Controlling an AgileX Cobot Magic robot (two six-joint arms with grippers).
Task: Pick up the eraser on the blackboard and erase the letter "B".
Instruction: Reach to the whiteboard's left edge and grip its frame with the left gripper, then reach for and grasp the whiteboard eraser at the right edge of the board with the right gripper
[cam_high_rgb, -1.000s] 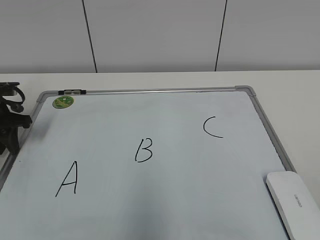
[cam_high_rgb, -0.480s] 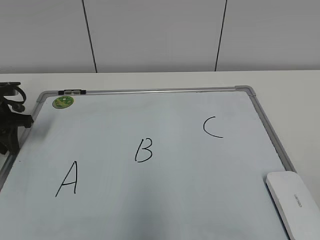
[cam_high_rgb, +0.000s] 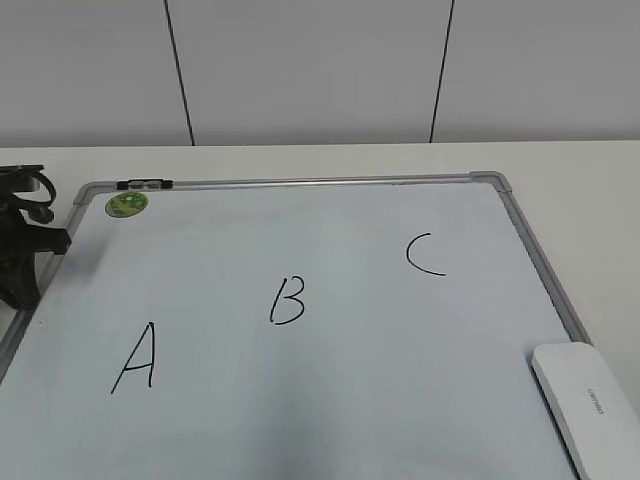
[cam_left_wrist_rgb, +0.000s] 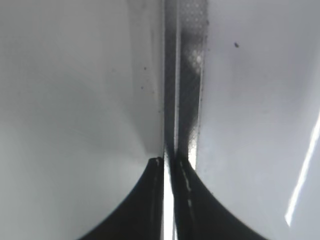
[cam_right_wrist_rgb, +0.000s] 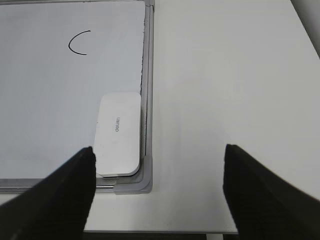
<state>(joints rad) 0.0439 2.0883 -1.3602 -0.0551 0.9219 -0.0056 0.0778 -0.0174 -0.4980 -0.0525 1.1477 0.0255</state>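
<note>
The blackboard (cam_high_rgb: 330, 183) is a white board with a silver-grey frame that lies flat on the table. The black letter "B" (cam_high_rgb: 288, 300) is in its middle, between the "A" (cam_high_rgb: 135, 358) and the "C" (cam_high_rgb: 424, 254). The white eraser (cam_high_rgb: 585, 405) lies at the board's near right corner against the frame; it also shows in the right wrist view (cam_right_wrist_rgb: 118, 134). My right gripper (cam_right_wrist_rgb: 157, 155) is open wide, high above the table just right of the eraser. My left gripper (cam_left_wrist_rgb: 167, 162) is shut and empty over the board's left frame (cam_left_wrist_rgb: 186, 75).
The left arm (cam_high_rgb: 20, 250) sits dark at the board's left edge. A round green sticker (cam_high_rgb: 126, 204) is at the board's far left corner. White table (cam_right_wrist_rgb: 225, 90) extends to the right of the board, with its front edge near the right jaws.
The left arm has shifted very slightly at the board's left edge. The eraser and the letters are unchanged.
</note>
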